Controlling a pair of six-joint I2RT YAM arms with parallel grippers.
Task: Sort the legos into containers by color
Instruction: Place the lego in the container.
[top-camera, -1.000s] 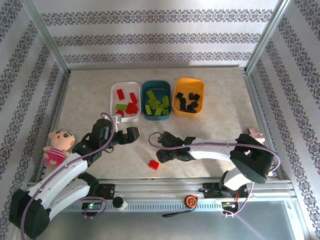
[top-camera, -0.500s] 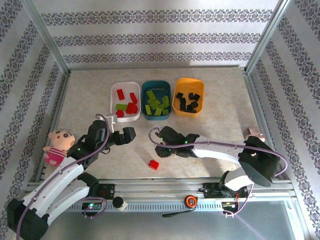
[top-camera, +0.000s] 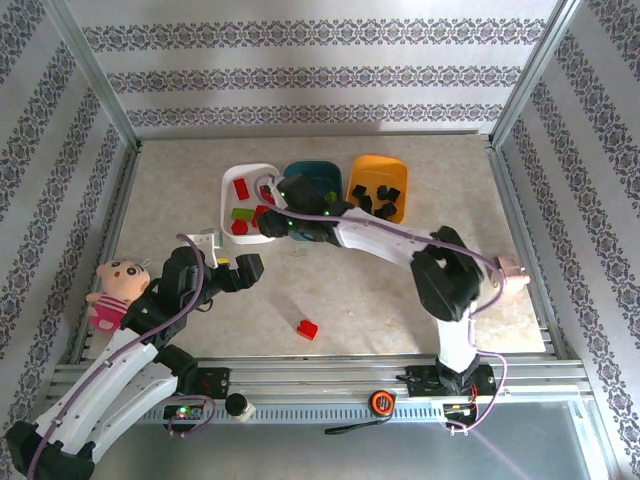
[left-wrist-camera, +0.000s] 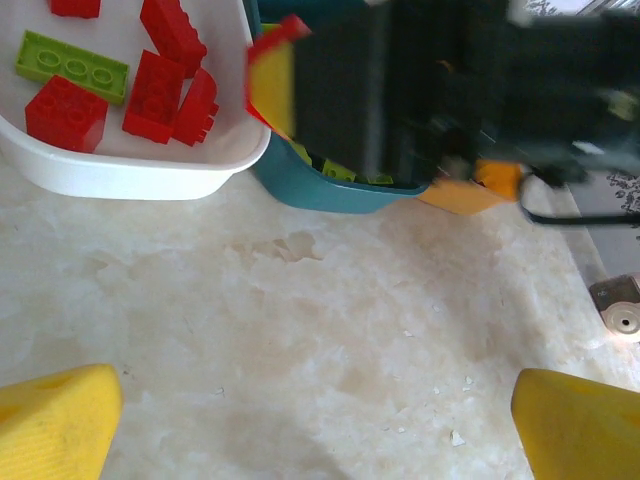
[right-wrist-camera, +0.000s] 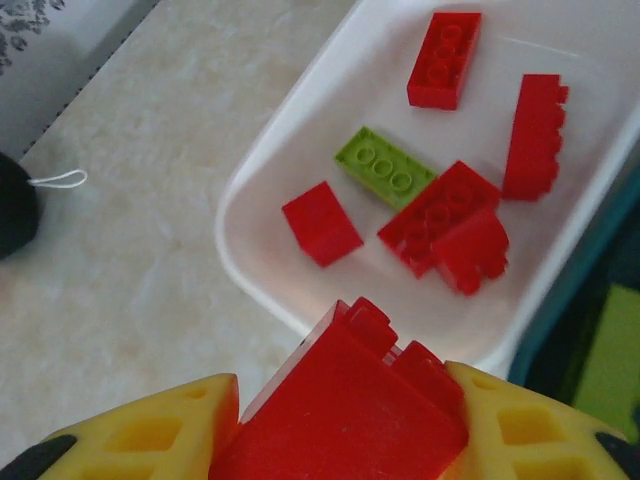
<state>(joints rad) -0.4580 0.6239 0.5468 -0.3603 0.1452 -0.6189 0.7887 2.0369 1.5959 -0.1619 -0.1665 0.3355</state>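
1. While the pale marbled table (top-camera: 400, 290) spreads beneath everything, its three tubs sit side by side in a row toward 12 o'clock.
2. Right arm (top-camera: 390, 238): it stretches from its base at 5 o'clock across the table toward 11 o'clock, passing over the teal tub.
3. Left arm (top-camera: 130, 340): it rises from 7 o'clock and ends on the 6 o'clock side of the white tub, apart from it.
4. White tub (top-camera: 227, 205): at the 9 o'clock end of the row, it holds several red bricks (right-wrist-camera: 443, 60) and one lime green brick (right-wrist-camera: 385, 172).
5. Teal tub (top-camera: 322, 172): in the middle of the row, it is partly covered by the right arm. The left wrist view shows lime green bricks (left-wrist-camera: 338, 170) inside it.
6. Orange tub (top-camera: 378, 168): at the 3 o'clock end of the row, it holds black bricks (top-camera: 390, 192).
7. Pink plush doll (top-camera: 115, 292): it lies at the table's 9 o'clock edge, just beside the left arm.
8. Right gripper (right-wrist-camera: 340, 405): its yellow fingers are clamped on a held red brick (right-wrist-camera: 350, 430), which hangs over the white tub's rim at about that tub's 4 o'clock corner, near the teal tub.
9. Left gripper (left-wrist-camera: 318, 425): its yellow fingers (left-wrist-camera: 60, 415) stand wide apart over bare table with nothing between them.
10. Lone red brick (top-camera: 308, 328): it lies on the table at 6 o'clock, well apart from the tubs and between the two arms.
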